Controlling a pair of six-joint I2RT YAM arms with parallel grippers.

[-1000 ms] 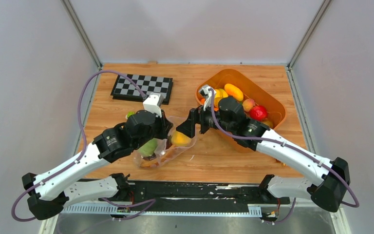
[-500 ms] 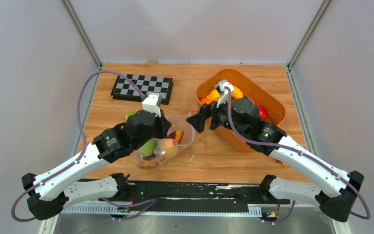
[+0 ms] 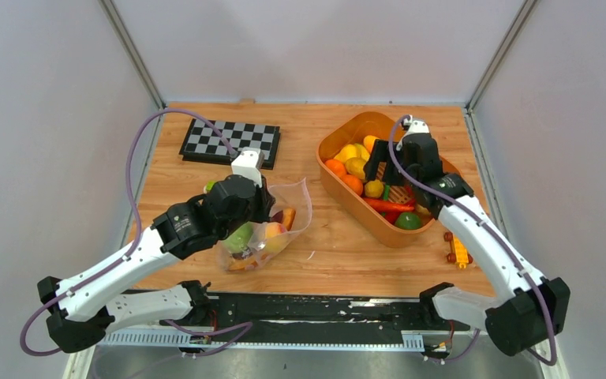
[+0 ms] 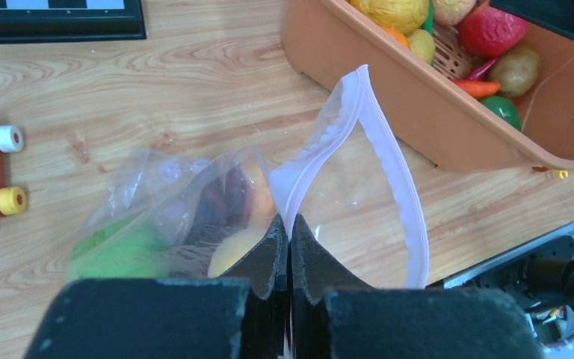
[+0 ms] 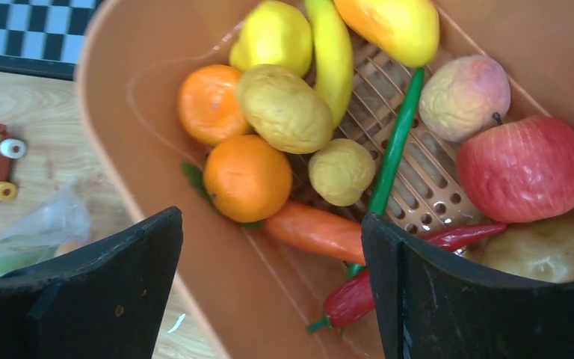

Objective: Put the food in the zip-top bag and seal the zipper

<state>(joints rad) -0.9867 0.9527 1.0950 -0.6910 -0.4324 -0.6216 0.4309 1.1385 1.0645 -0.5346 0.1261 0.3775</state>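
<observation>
The rim of the zip-top bag [image 4: 194, 202] is being pinched flat between the shut left jaws, just beside the zipper [image 4: 396, 172], whose strip is being held up in an open loop ahead of them. Below and to the left of those jaws, a green fruit [image 4: 119, 250] and a peach [image 3: 274, 230] are being kept inside the bag, which is lying on the table [image 4: 194, 90]. The right jaws are being held wide and empty over the orange tub [image 5: 119, 112], with an orange [image 5: 247, 178] and a carrot [image 5: 314, 232] lying between them and a red apple [image 5: 523, 168] ahead of the right-hand one. A second ago these jaws were being held at the bag's mouth open above a fruit. They are now being brought back over the tub, so that fruit is judged delivered and another pick is probably being lined up. Sealing is not yet being attempted.
</observation>
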